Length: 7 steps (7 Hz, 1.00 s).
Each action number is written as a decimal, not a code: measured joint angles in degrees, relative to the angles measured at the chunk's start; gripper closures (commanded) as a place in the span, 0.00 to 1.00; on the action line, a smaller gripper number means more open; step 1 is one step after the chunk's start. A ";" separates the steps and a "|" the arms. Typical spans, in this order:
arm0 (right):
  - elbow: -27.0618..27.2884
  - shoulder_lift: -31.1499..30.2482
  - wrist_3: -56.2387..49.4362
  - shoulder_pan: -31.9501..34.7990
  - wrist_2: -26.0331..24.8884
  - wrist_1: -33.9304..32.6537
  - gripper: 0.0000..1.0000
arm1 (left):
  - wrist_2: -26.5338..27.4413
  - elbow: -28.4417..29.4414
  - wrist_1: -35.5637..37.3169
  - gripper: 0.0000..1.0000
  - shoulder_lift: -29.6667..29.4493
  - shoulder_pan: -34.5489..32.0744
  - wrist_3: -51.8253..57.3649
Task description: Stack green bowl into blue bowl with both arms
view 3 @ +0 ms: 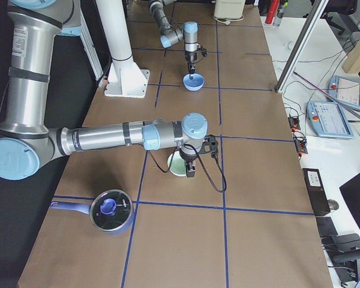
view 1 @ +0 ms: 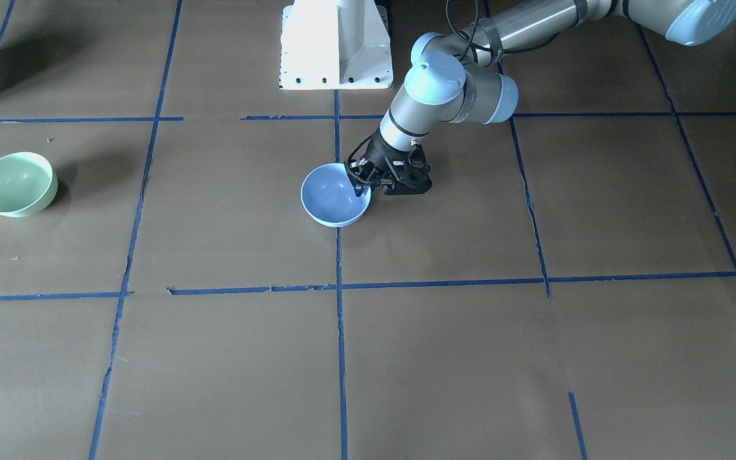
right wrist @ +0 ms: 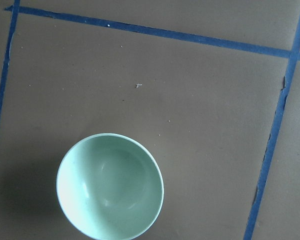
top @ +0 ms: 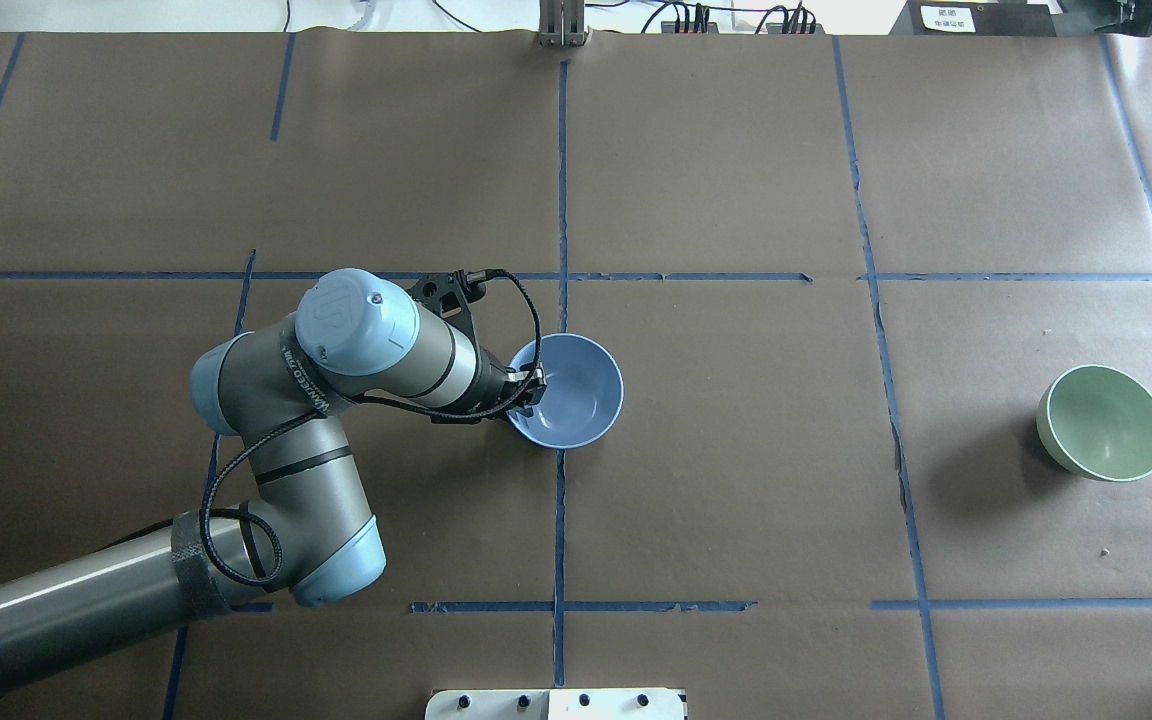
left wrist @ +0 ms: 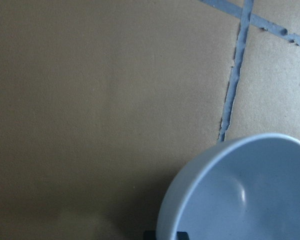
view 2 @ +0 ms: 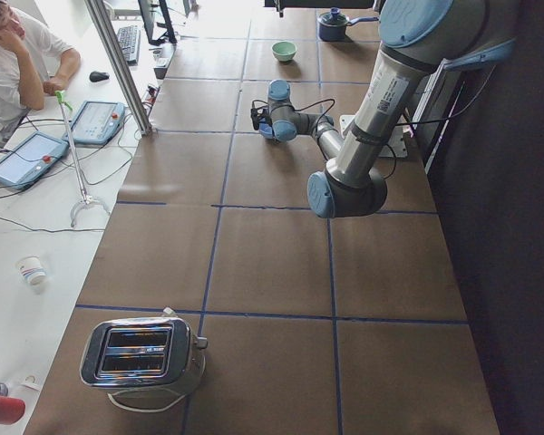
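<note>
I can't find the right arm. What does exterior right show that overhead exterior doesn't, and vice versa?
Only exterior right: the right arm, the right gripper near the green bowl, and a lidded pot. Only overhead: the green bowl's whole rim, uncovered. Both: the two bowls apart, and the left gripper at the rim of the blue bowl.

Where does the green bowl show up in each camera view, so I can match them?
Front-facing: green bowl at far left, mid-height.
Overhead: far right, mid-height.
Exterior left: top centre, small, at the table's far end.
Exterior right: picture centre, partly hidden.
Left wrist: not in it.
Right wrist: lower left.
Shared landmark: blue bowl on the middle tape line, seen in most views.
</note>
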 measured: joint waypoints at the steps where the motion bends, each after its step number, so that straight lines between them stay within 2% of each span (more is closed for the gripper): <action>1: 0.02 0.28 0.06 -0.08 0.04 -0.02 0.00 | 0.08 -0.77 0.07 0.01 0.20 -0.17 -0.01; 3: -0.04 1.55 5.23 -2.38 0.03 2.17 0.00 | 0.15 -6.70 0.39 0.00 1.88 -2.43 -0.21; 5: -2.16 0.98 21.35 -9.89 -2.86 16.90 0.00 | 0.05 -12.18 0.52 0.00 4.12 -5.48 -0.32; 7: -8.42 -2.40 30.52 -13.37 -5.80 32.03 0.01 | 0.05 -12.59 0.54 0.00 4.65 -6.45 -0.30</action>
